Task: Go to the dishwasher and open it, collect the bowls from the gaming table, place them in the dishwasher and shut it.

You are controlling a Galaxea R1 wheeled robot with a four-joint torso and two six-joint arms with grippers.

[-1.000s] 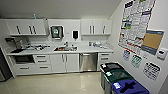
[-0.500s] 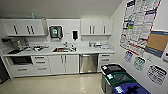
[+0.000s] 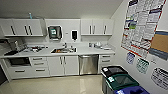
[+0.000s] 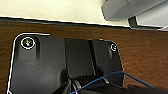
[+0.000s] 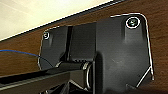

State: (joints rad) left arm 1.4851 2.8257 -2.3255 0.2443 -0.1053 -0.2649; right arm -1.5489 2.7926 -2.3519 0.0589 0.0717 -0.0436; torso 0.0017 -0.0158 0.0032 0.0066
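Starting at the claws: both wrist views give me the dark mounting plate and jointed bar over my own brown wood-grain top and a strip of pale floor, so I can't tell if either claw is apart or together. No points on them. Judging by that, my arms hang low at the robot's sides, tucked for driving, carrying nothing that I can see.

Outward, head view: kitchenette ahead. The dishwasher (image 3: 88,64) sits under the counter (image 3: 82,51), steel front shut, bar handle along its top edge, between the white cabinet doors (image 3: 63,65) on its left and a stack of drawers (image 3: 106,60) on its right. It stands just right of the sink (image 3: 63,50), which makes sense for plumbing and for loading. Upper cabinets (image 3: 96,27) are on the wall, with a paper-towel dispenser (image 3: 54,32) and a soap dispenser (image 3: 74,35) between them above the sink.

Near right: recycling bins (image 3: 119,81) stand against the poster wall (image 3: 146,27), close to my path, so I'd keep left when approaching.

My read: first step, getting to the dishwasher; the door is not yet opened. Pale floor (image 3: 57,86) lies open between me and it.
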